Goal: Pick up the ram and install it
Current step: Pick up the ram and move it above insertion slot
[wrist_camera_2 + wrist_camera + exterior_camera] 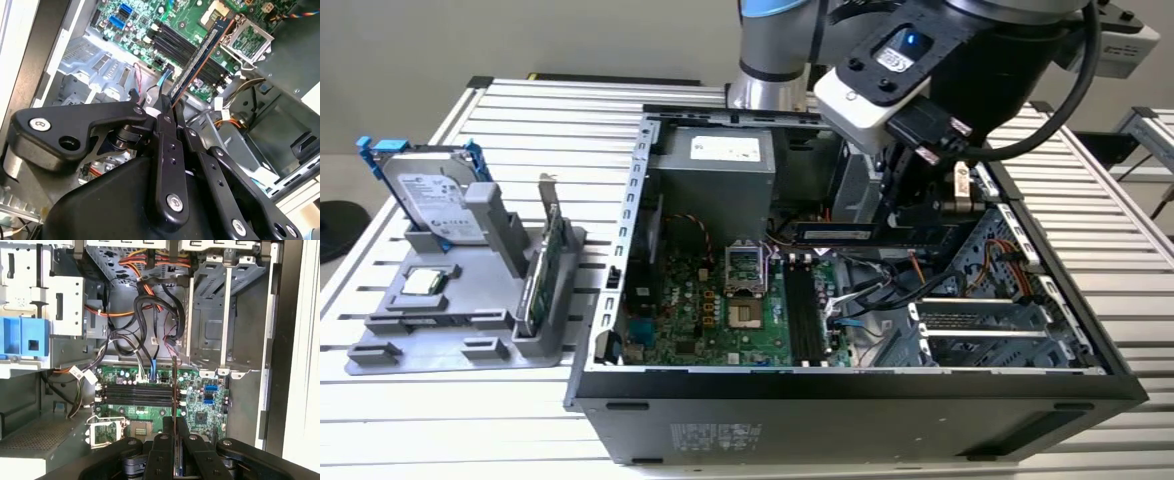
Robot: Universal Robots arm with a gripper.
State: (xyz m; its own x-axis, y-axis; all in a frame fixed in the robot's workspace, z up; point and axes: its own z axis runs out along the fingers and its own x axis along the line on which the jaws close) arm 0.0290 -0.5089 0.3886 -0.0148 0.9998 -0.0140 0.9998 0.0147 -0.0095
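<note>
We see a slatted metal table point(467, 420) with 2 things lying directly on it. An open black computer case point(854, 415) covers the centre and reaches toward 3 o'clock. A grey holder tray point(440, 335) sits at 9 o'clock, just beside the case. The arm's base point(767, 90) stands at 12 o'clock.

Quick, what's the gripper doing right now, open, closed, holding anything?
The gripper: closed, holding the ram by its middle, over the motherboard inside the open computer case.
</note>
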